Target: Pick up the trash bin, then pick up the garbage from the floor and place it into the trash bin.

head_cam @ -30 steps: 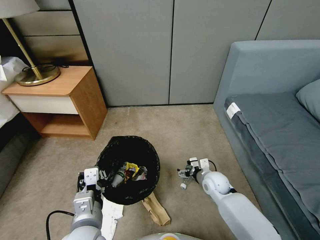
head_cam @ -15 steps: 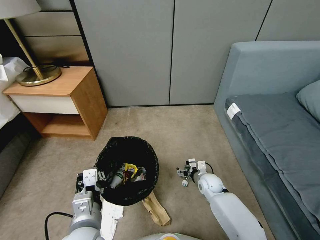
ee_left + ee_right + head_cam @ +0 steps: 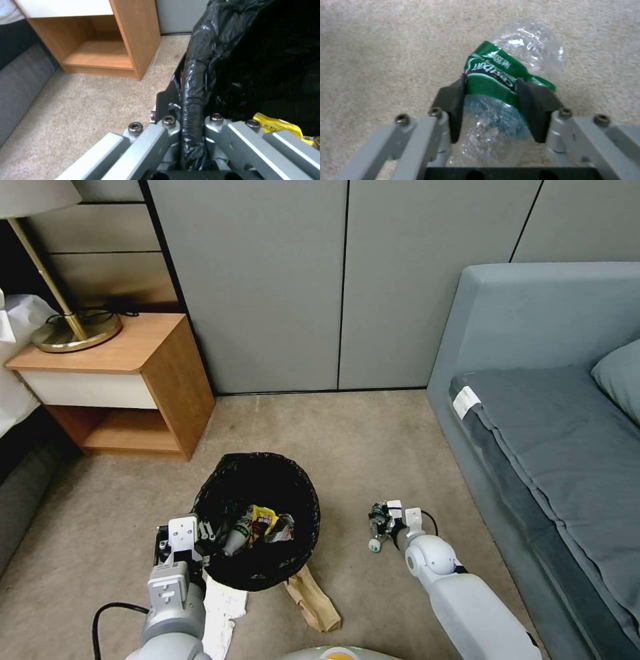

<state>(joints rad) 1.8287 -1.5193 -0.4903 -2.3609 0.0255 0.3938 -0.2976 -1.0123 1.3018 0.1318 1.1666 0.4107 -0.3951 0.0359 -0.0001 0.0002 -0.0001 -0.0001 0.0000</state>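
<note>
Head view: my left pincer (image 3: 190, 553) pinches the left rim of the small round white bin lined with crinkly black bag (image 3: 260, 517), holding it off the beige carpet floor (image 3: 373, 447), mouth up to receive litter; a yellow wrapper (image 3: 261, 519) lies inside. My right pincer (image 3: 381, 523) works low, beside the bin.

Left wrist view: both pads clamp the folded bag edge.

Right wrist view: pads squeeze the crushed clear green-labelled plastic bottle (image 3: 500, 82) at its label, where it grips best.
</note>
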